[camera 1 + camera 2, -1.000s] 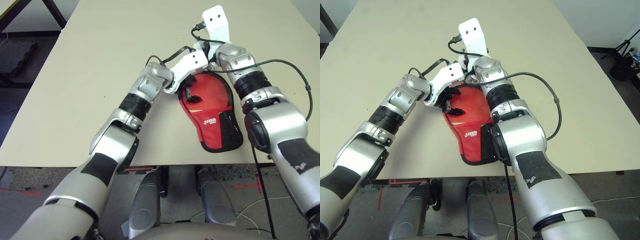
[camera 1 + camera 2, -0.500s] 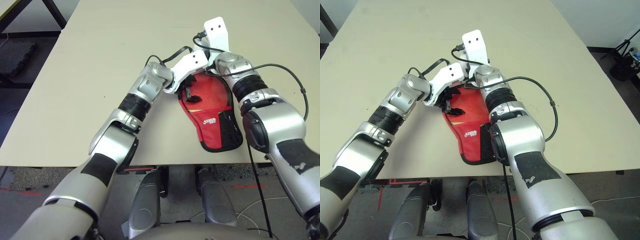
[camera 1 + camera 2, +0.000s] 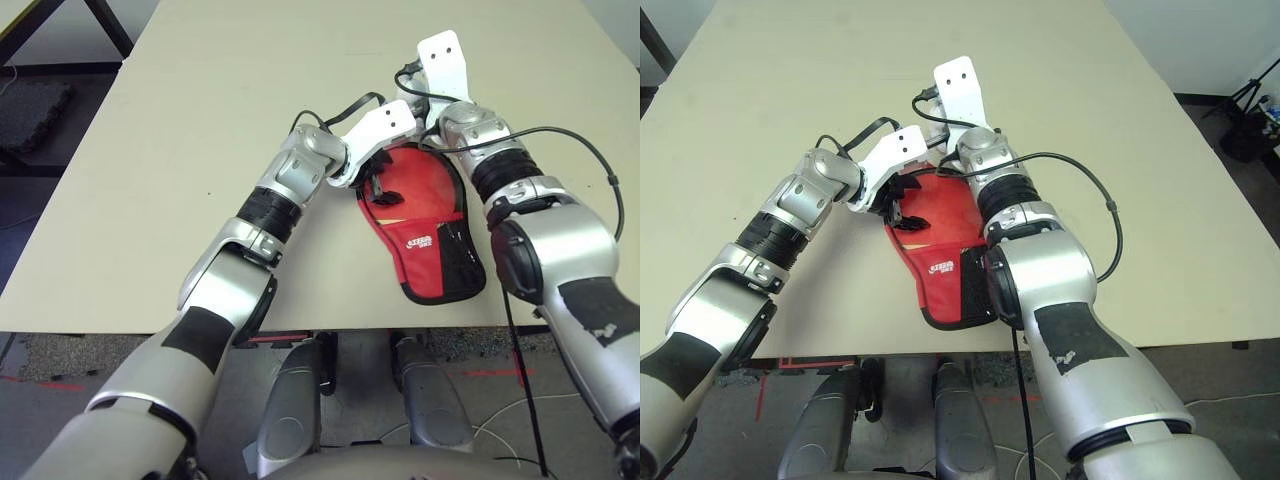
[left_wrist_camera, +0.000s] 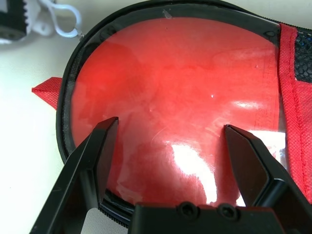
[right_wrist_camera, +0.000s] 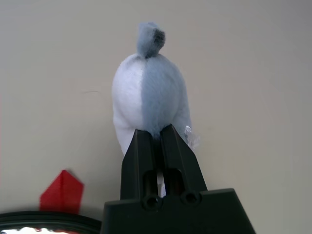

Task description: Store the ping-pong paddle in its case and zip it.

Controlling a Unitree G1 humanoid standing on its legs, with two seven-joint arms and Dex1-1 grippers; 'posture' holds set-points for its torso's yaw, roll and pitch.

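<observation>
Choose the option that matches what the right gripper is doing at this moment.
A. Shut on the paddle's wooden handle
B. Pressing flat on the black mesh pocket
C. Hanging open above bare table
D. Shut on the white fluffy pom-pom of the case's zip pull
D: in the right wrist view the right gripper has its fingers closed together on the base of the pom-pom.

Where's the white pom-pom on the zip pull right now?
The pom-pom is pinched in the right end effector, over the bare table just past the case's rounded far end.
</observation>
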